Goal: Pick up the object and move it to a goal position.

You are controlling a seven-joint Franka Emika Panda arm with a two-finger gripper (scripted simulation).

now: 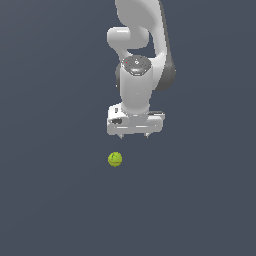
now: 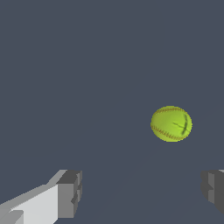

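Observation:
The object is a small yellow-green ball (image 1: 115, 159) with a darker seam, lying on the flat dark grey surface. In the wrist view the ball (image 2: 171, 124) lies ahead of the fingers, nearer one of them than the other. My gripper (image 1: 134, 136) hangs above the ball and a little toward the exterior view's right, not touching it. Its two fingers stand wide apart with nothing between them; one fingertip (image 2: 70, 192) shows fully and the other is cut by the frame edge.
The white arm (image 1: 137, 60) rises above the gripper. Plain dark grey floor (image 1: 50, 200) spreads all around the ball.

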